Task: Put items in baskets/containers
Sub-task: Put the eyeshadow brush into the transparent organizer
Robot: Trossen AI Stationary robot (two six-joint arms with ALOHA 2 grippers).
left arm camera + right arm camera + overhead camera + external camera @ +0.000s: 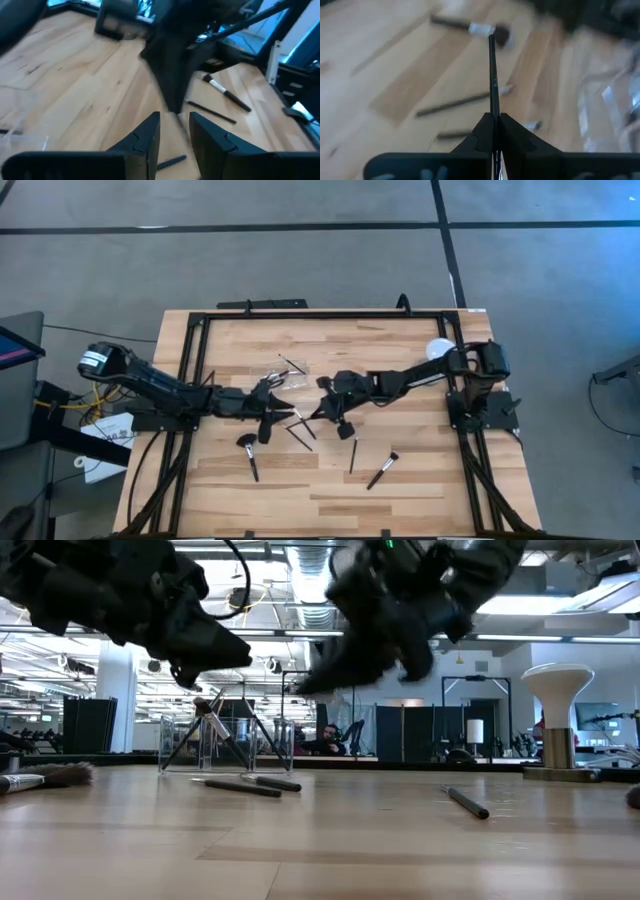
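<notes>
A: Right claw (494, 131) position?

B: Over mid-counter (420, 480), raised off the wood. Fingers (481, 134) pinched tight on a slim dark brush (493, 75); the handle runs straight out ahead of the claw, pointing toward a fluffy-headed brush (470, 27) lying flat below.

A: Left claw (174, 131)?

B: Just to the left of the right one, also off the surface, close by the clear container (283, 372). Fingers (145, 135) parted by a narrow gap, nothing between them. A blurred dark shape hangs right in front of it; cannot tell what it is.

A: Container contents?

B: Low view shows the container (226, 743) standing on the counter with at least one brush (208, 710) leaning inside, tip up. Count inside unclear.

A: Loose brushes?

B: Several on the wood. One with a dark head (249, 455) toward the near left, two (353, 454) (382, 470) near the centre-right, a couple side by side under the claws (300, 430).

A: Anything else?

B: White ball on a stand (439, 349) at the right rear, beside the right arm's base.
</notes>
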